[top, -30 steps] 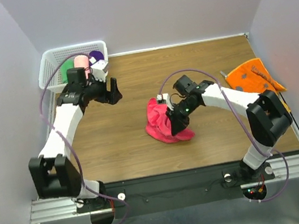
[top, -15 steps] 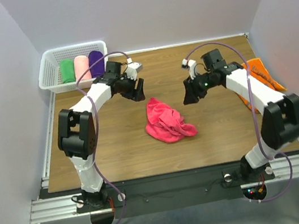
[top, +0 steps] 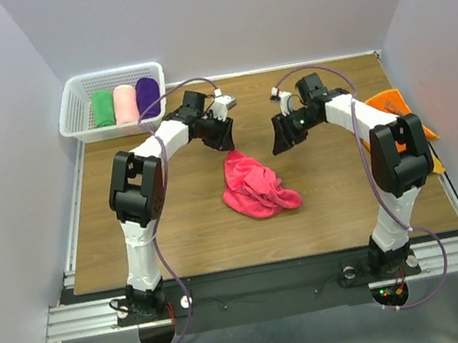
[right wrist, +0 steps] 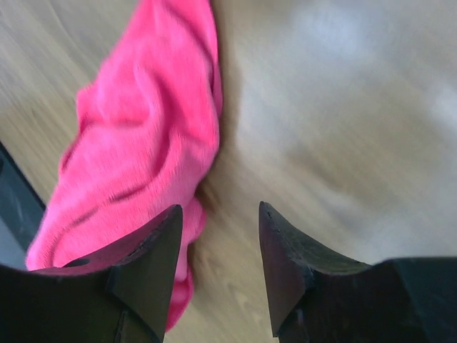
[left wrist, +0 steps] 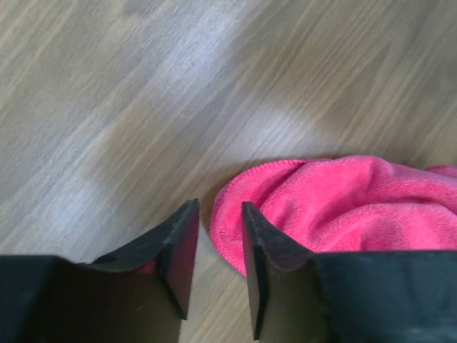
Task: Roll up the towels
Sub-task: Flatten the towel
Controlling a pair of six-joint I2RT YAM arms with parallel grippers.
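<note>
From above, the heaped pink towel (top: 255, 186) lies on the table (top: 151, 229) just beside the left gripper (top: 225, 135), the right gripper (top: 280, 142) farther off; left wrist: jaws narrowly parted, empty, towel hem at their tips; right wrist: jaws apart, empty, towel off to their left.

**Pink towel heaped mid-counter, both arms bent in beyond it**

Your hot-pink towel (top: 254, 187) lies in a crumpled heap near the middle of the counter (top: 176, 224). Your left arm (top: 171, 132) bends in from the left, and the left jaws sit just at the heap's far edge. Your right arm (top: 349, 112) bends in from the right, with the right jaws near the heap but apart from it. The orange towel (top: 386, 101) lies at the right edge, partly hidden by that arm. In the white basket (top: 71, 110) at the far left corner, a green roll (top: 102, 108), a pale pink roll (top: 124, 103) and a purple roll (top: 147, 96) lie side by side.
</note>
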